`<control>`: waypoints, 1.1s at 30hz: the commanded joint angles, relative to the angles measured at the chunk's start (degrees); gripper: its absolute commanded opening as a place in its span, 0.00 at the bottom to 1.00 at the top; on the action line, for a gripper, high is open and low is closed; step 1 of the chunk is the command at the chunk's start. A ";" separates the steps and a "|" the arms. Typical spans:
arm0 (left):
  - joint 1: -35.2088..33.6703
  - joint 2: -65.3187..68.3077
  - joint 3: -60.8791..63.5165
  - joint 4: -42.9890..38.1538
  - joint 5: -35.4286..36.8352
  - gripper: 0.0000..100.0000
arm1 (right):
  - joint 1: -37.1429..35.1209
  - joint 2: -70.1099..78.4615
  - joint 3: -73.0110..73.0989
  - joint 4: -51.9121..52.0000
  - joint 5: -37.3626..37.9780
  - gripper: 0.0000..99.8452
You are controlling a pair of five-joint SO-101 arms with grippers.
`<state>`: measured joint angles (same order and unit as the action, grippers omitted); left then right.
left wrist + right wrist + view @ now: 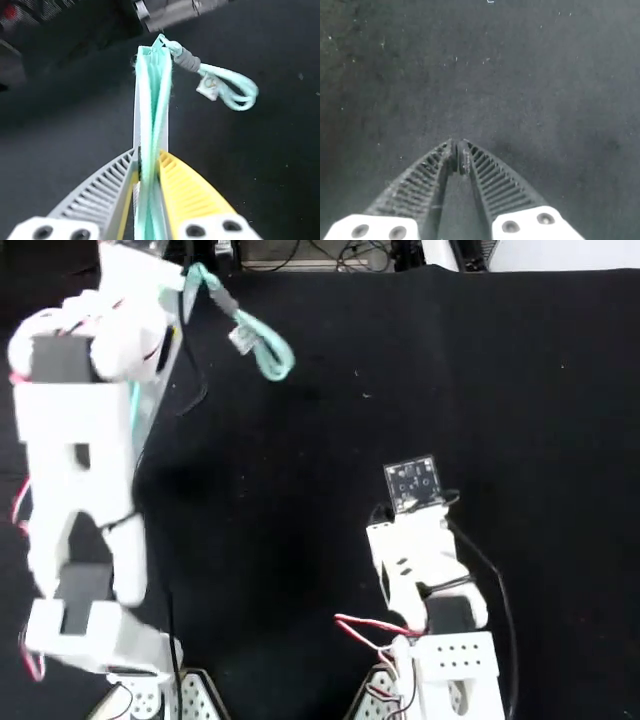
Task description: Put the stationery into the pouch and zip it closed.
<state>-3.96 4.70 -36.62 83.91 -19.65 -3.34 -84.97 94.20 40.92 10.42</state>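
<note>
Your left gripper [148,156] is clenched on the pouch [152,100], with its grey finger [107,185] on one side and its yellow finger [187,190] on the other. In the left wrist view you therefore see the pouch edge-on, as a thin mint-trimmed strip running out from between the fingers. At the far end of that strip sits a grey binding, and from it a mint strap [232,89] loops out to the side, with a small white tag [206,86] hanging on it. In the high view the left arm [75,460] stretches along the left edge of the black worktop [500,390] toward its far left corner, and the strap shows curled just past the arm's end, on the side toward the middle of the worktop. The pouch hangs above the worktop, but you cannot tell from these views whether its zip is open or closed. Your right gripper [456,156] is clenched on nothing, its two ribbed fingers meeting at the tips over bare black cloth. The right arm [430,590] sits folded at the near edge, right of centre, well apart from the pouch, with a small circuit board [412,483] on its wrist facing up
</note>
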 commanded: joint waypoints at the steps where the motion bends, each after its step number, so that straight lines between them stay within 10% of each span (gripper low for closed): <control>1: 1.80 7.47 -6.37 -0.18 -0.53 0.03 | 0.70 -2.33 0.13 -1.05 -0.35 0.01; 8: 11.38 15.30 -7.08 4.31 -0.09 0.04 | 0.70 -3.21 1.01 -1.14 -0.09 0.01; 14: 18.42 15.21 -12.35 13.54 7.30 0.24 | 0.44 -3.21 1.27 -1.41 -0.09 0.01; 24: 16.22 8.18 -33.19 16.97 14.86 0.25 | 0.44 -3.21 1.36 -1.49 -0.09 0.01; 30: 6.55 -6.51 -16.57 17.05 22.77 0.01 | 0.35 -3.21 2.51 -3.87 -0.35 0.01; 33: 3.03 -18.90 0.13 17.05 27.96 0.07 | 0.35 -3.21 2.95 -5.10 -0.44 0.01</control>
<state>2.11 -2.15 -51.30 100.44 4.09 -3.34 -87.69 97.27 37.58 10.33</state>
